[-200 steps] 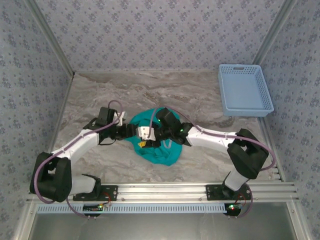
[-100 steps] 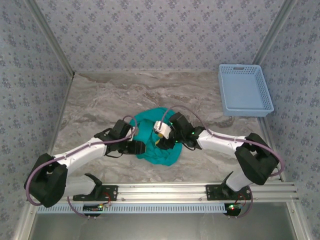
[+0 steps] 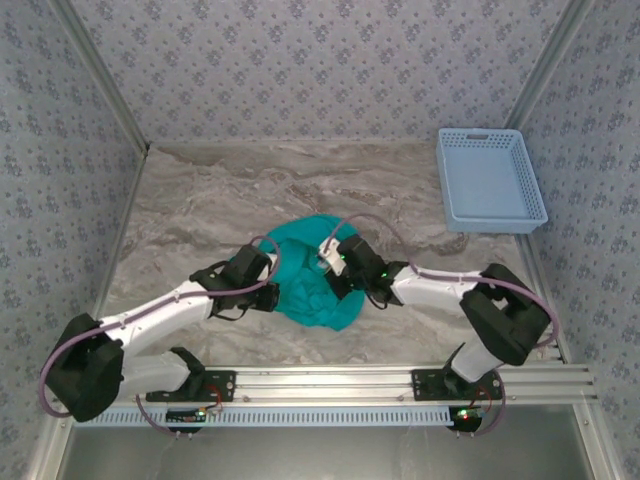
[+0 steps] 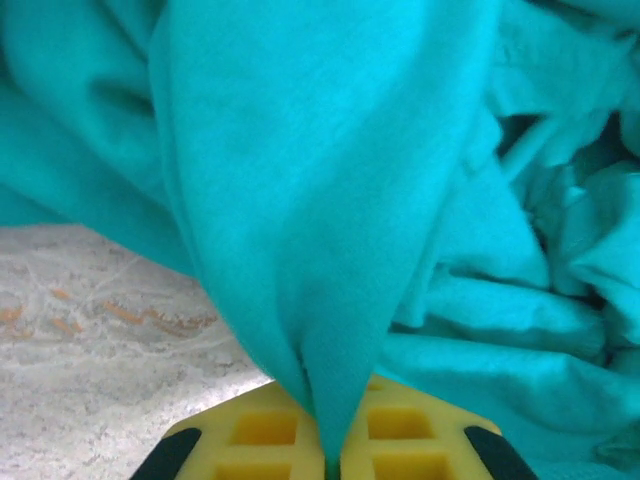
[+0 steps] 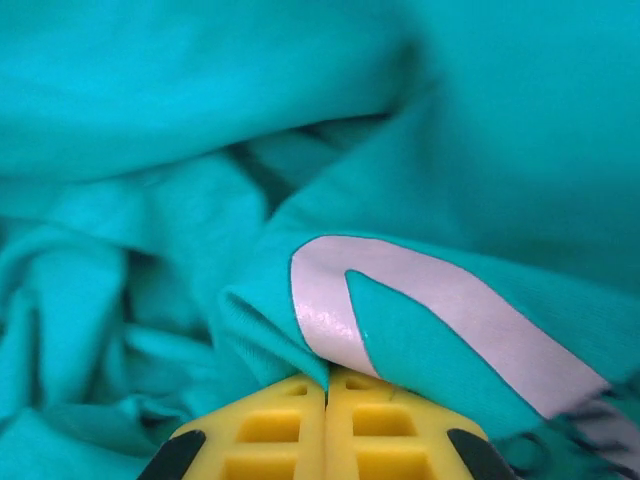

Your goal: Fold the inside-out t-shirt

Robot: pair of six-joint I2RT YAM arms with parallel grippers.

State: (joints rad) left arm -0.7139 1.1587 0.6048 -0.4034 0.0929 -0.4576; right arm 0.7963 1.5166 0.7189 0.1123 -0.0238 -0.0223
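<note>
The inside-out t-shirt (image 3: pixel 312 272) lies crumpled in a teal heap at the middle of the marble table (image 3: pixel 200 200). My left gripper (image 3: pixel 277 290) is at the heap's left edge. In the left wrist view its yellow fingers (image 4: pixel 260 430) are shut on a hanging fold of the t-shirt (image 4: pixel 320 200). My right gripper (image 3: pixel 336 267) is on the heap's right side. In the right wrist view it (image 5: pixel 327 385) is shut, with a ribbed edge of the t-shirt (image 5: pixel 150 100) pinched at its tips. A shiny pale printed curve (image 5: pixel 430 300) sits on the cloth just beyond the tips.
A light blue plastic basket (image 3: pixel 490 180) stands at the back right of the table. Patterned walls close in the back and both sides. A metal rail (image 3: pixel 320 380) with both arm bases runs along the near edge.
Both grippers have closed on the t-shirt. The left gripper moved toward the near side, along the heap's left edge, and the right gripper shifted slightly away along the heap's right side.
</note>
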